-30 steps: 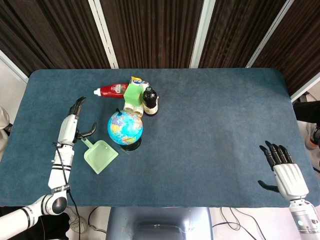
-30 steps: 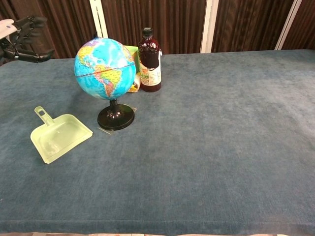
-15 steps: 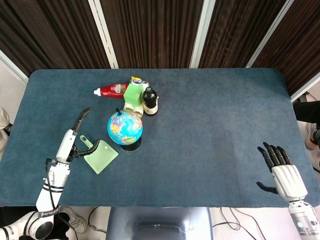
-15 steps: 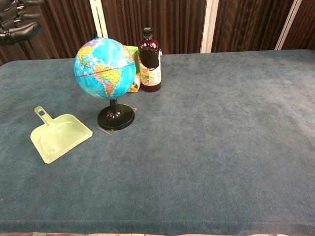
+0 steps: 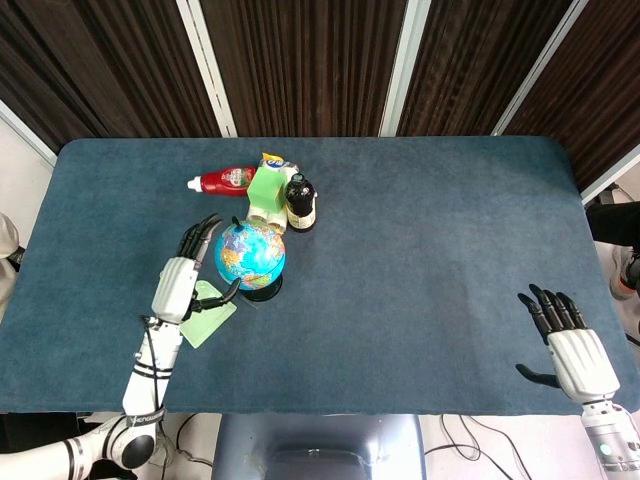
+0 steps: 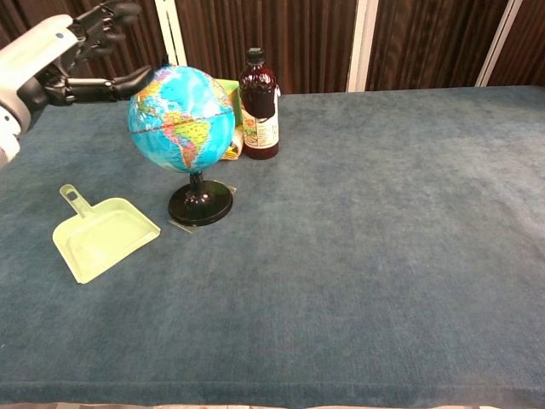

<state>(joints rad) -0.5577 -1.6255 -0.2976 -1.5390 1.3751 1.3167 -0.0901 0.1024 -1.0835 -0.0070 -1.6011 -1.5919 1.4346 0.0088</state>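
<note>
Head view shows the right hand (image 5: 572,350) spread and empty at the near right table (image 5: 420,250) edge. Near left, the left hand (image 5: 185,280) hovers empty with fingers apart above a green dustpan (image 6: 100,239), just beside a globe (image 5: 250,255). Behind stand a dark bottle (image 5: 299,203) and green box (image 5: 266,195), and a red bottle (image 5: 222,181) lies on its side.

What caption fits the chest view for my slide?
Left hand open beside the globe, above a green dustpan; bottle behind.
</note>
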